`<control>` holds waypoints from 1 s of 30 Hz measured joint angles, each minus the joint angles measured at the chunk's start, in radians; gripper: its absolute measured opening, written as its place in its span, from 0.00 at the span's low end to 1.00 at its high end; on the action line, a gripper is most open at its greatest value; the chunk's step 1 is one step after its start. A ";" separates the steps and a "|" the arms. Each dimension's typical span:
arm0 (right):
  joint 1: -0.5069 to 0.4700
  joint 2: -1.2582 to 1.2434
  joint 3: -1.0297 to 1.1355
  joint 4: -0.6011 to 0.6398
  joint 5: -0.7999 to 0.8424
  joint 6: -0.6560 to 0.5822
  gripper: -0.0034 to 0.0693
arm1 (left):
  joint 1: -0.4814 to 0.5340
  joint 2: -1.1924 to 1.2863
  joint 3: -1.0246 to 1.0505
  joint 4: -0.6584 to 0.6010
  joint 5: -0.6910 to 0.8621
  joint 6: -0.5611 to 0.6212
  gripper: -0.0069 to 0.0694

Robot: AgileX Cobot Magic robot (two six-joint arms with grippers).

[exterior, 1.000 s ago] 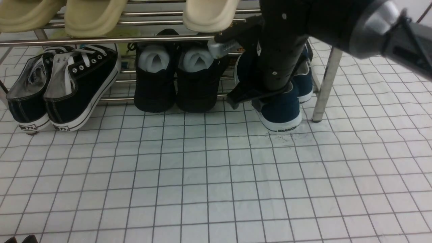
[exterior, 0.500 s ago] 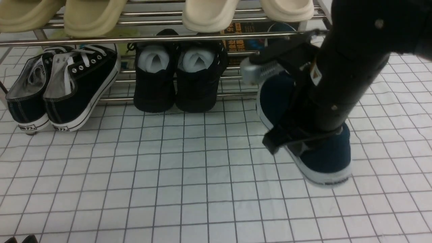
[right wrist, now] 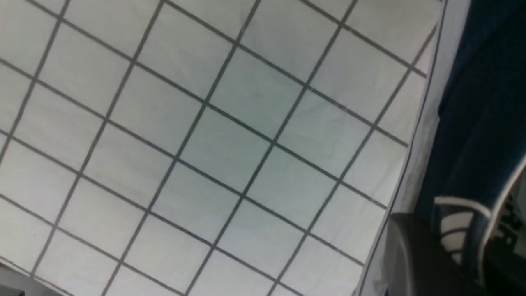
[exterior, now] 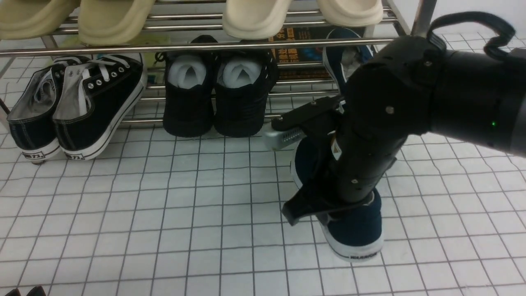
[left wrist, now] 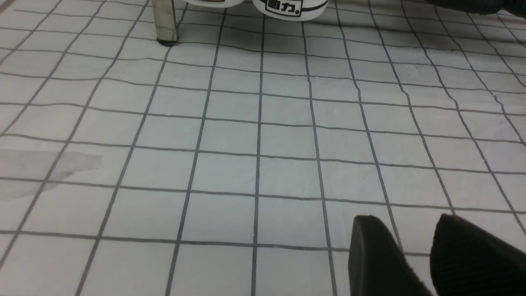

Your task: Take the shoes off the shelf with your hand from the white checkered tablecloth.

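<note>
My right gripper (exterior: 333, 209) is shut on the heel end of one navy slip-on shoe (exterior: 356, 231). It holds the shoe in front of the silver shelf (exterior: 205, 44), low over the white checkered tablecloth (exterior: 164, 230); I cannot tell whether the sole touches. In the right wrist view one finger (right wrist: 415, 255) lies outside the shoe's navy wall (right wrist: 485, 102). The second navy shoe (exterior: 343, 55) stays on the shelf's lower tier, partly hidden by the arm. My left gripper (left wrist: 411, 230) is open and empty just above the cloth; its tips (exterior: 24, 291) show at the bottom left.
Black lace-up sneakers (exterior: 82, 102) lean on the lower tier at the left, and all-black shoes stuffed with white paper (exterior: 213, 94) stand in the middle. Cream slippers (exterior: 254, 16) sit on the upper tier. A shelf leg (left wrist: 164, 20) and sneaker heels (left wrist: 287, 5) show ahead of the left gripper.
My right arm has pulled one navy shoe out from under the shelf bar and brought it forward over the cloth. The second navy shoe is still partly hidden on the shelf. The left gripper has not moved.
</note>
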 joint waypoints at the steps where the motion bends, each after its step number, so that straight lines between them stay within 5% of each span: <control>1: 0.000 0.013 0.000 0.004 -0.015 0.001 0.09 | 0.000 0.000 0.000 0.000 0.000 0.000 0.40; 21: 0.000 0.089 0.000 -0.042 -0.161 0.182 0.13 | 0.000 0.000 0.000 0.001 0.000 0.000 0.40; 30: 0.000 0.105 -0.041 -0.038 -0.124 0.135 0.55 | 0.000 0.000 0.000 0.023 0.000 0.000 0.40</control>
